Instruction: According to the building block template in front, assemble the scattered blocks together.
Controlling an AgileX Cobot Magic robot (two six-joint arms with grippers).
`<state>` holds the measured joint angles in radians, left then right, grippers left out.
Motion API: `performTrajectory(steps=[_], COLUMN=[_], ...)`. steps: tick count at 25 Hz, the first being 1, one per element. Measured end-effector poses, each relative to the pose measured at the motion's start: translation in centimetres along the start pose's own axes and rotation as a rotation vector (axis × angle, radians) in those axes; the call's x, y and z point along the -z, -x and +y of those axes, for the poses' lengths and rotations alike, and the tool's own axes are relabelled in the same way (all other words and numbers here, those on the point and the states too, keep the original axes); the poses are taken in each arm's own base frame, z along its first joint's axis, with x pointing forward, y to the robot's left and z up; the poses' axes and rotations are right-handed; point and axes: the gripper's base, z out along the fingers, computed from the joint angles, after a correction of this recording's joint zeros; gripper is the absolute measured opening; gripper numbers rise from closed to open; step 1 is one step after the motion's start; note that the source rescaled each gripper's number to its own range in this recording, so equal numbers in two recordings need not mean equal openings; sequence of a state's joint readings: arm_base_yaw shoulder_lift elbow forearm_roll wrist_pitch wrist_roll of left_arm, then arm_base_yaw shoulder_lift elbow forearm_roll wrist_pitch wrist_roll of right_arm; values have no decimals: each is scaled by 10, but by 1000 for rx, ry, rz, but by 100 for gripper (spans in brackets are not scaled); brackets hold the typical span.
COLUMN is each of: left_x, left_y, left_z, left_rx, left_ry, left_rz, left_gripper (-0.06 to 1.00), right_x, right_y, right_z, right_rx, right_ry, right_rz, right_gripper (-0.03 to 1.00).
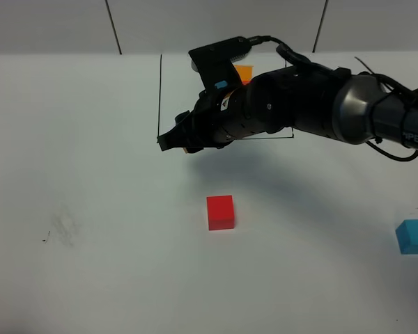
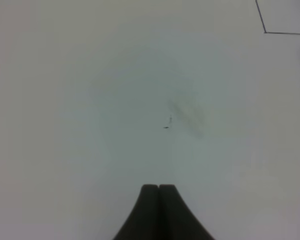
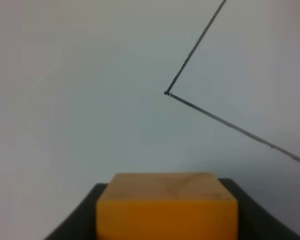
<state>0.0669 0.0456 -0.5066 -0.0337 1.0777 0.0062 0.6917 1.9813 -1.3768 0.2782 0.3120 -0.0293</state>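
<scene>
**Right hand** (image 1: pixel 168 141): closed on the orange cube (image 3: pixel 167 207), one dark finger on each side. The cube's top and front face show in the wrist view. In the high view only a sliver of the cube shows under the fingers.

**Right arm** (image 1: pixel 313 104): reaches in from the right, across the middle. It ends at the near left corner of the frame line (image 1: pixel 159 97).

**Frame line:** thin, black, drawn on the table (image 1: pixel 111 278). In the right wrist view its corner lies ahead of the held cube, apart from it.

**Template** (image 1: pixel 245 72): inside the frame, at the far side of the table. The right arm covers most of it, and part of its orange block shows above the arm. A bit of its blue block and a sliver of red also show.

**Red cube** (image 1: pixel 220 212): flat on the table, nearer the camera than the right hand and well apart from it. Nothing touches it.

**Blue cube** (image 1: pixel 413 236): at the right edge of the high view, well apart from the red cube and partly cut off by the frame edge.

**Left hand** (image 2: pixel 159 189): fingers pressed together with nothing between them. It shows in its own wrist view only.

**Smudge** (image 1: pixel 61 229): a faint grey mark on the left of the table, ahead of the left hand.

**Wall** (image 1: pixel 56 24): pale panels behind the table.
</scene>
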Motion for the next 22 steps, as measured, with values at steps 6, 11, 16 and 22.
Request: performTrajectory(steps=[6,11,16,22], left_x=[0,0,0,0], left_y=[0,0,0,0], left_z=[1,1,1,1], left_rx=[1,1,1,1], left_ry=[12,13,13,13], left_rz=[0,0,0,0], left_gripper=[0,0,0,0], right_x=[-11,-18,-27,-28], right_y=[-9,-18,-29,-28], right_z=[-4,-15,-23,-21], right_rx=[3,-91,-111,-158], right_ry=[-18,-53,-84,-70], right_rz=[47,124,199,186], right_gripper=[43,43,43,43])
